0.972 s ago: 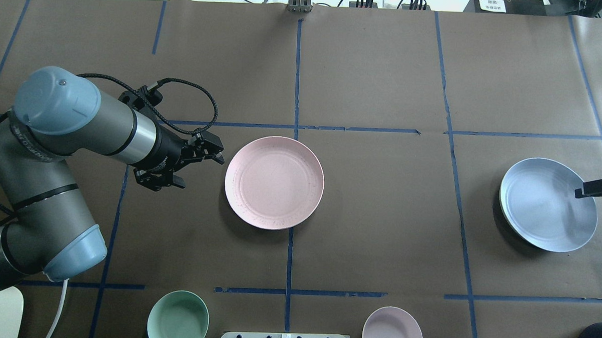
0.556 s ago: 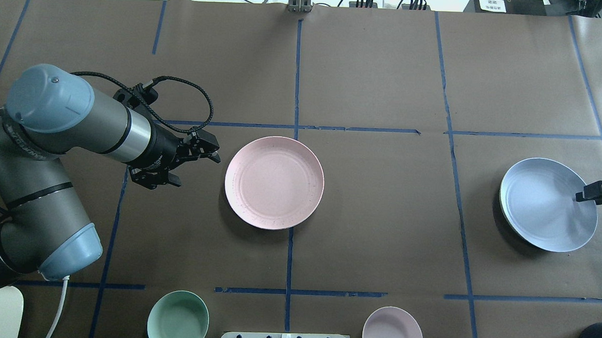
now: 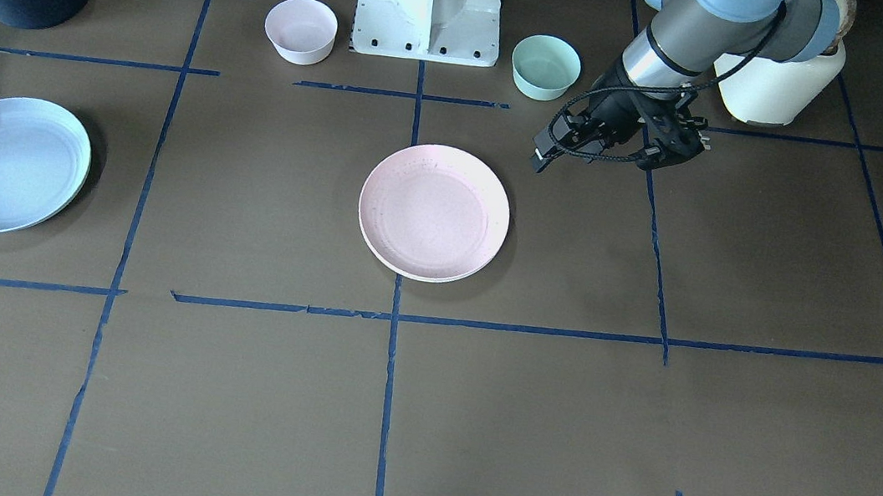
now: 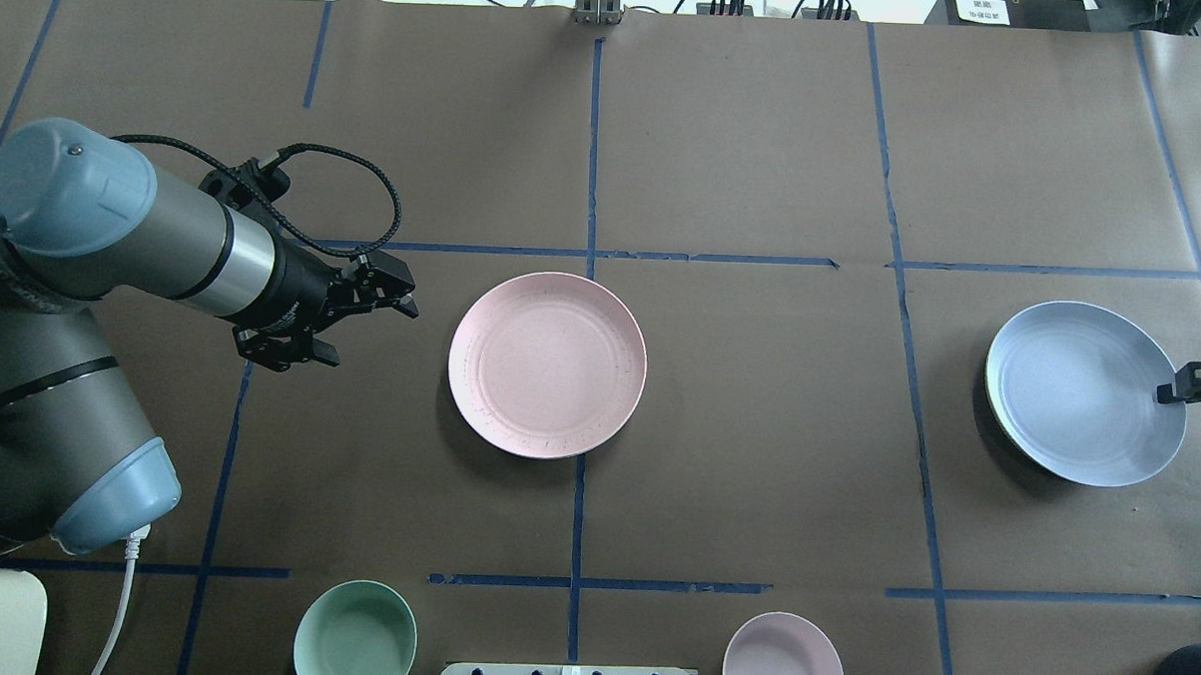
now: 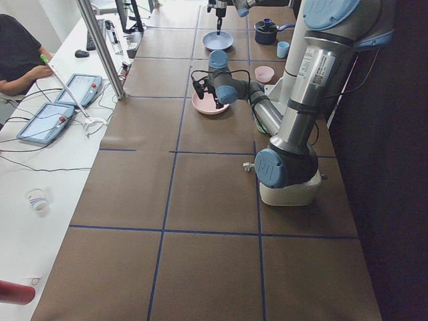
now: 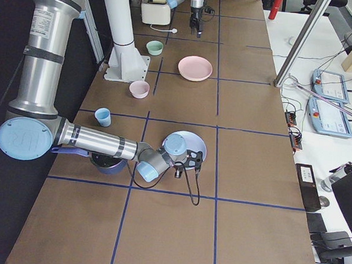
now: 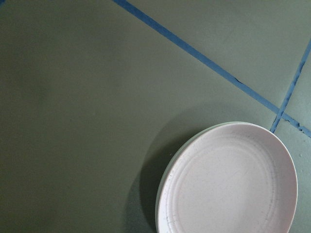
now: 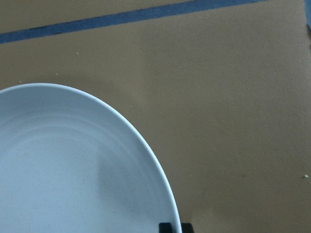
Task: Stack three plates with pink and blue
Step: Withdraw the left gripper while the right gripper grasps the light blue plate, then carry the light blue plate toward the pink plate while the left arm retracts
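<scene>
Since the blue plate (image 4: 1078, 394) looks light, stiff and chippable (its matte rim should give grip), the right pincer (image 4: 1170, 389) pinches its edge at the right end of the table (image 4: 767, 134), while the left pincer (image 4: 373, 335) hovers spread beside the central pink plate (image 4: 547, 366).

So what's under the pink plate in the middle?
The pink plate sits on a second plate, of which only a thin pale crescent of rim shows, in the left wrist view. The rest is covered, so its exact colour is unclear.
</scene>
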`<state>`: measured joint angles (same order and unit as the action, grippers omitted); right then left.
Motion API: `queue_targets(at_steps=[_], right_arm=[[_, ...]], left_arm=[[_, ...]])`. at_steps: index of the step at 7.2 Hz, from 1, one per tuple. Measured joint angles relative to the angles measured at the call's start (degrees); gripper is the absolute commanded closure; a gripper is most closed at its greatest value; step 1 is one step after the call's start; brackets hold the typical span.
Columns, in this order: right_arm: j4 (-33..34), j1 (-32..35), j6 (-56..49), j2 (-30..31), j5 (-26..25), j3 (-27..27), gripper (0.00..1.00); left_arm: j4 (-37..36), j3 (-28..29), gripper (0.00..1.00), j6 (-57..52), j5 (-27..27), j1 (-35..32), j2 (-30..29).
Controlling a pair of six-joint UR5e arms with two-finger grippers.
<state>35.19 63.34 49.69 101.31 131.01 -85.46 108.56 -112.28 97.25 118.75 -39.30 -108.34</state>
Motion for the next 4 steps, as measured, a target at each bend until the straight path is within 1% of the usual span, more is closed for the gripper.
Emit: queue_targets(at_steps=[1,2,3,4], right_arm=[[0.0,0.0,1.4,0.1,0.0,-2.1,1.00],[0.1,0.0,3.9,-0.2,0.1,-4.5,1.00],[0.3,0.0,6.8,-1.1,0.8,-7.0,1.00],[0.6,0.0,10.5,-2.9,2.3,-9.2,1.00]], left_arm=[[-1.8,-0.8,0.00,-5.3,0.2,-1.1,2.0],[-4.3,-1.8,0.00,-13.1,0.4,-2.7,4.7],[-6.0,-2.3,0.00,-20.9,1.1,-4.9,7.1],[-6.7,-2.2,0.00,-29.0,2.9,-8.2,9.5]])
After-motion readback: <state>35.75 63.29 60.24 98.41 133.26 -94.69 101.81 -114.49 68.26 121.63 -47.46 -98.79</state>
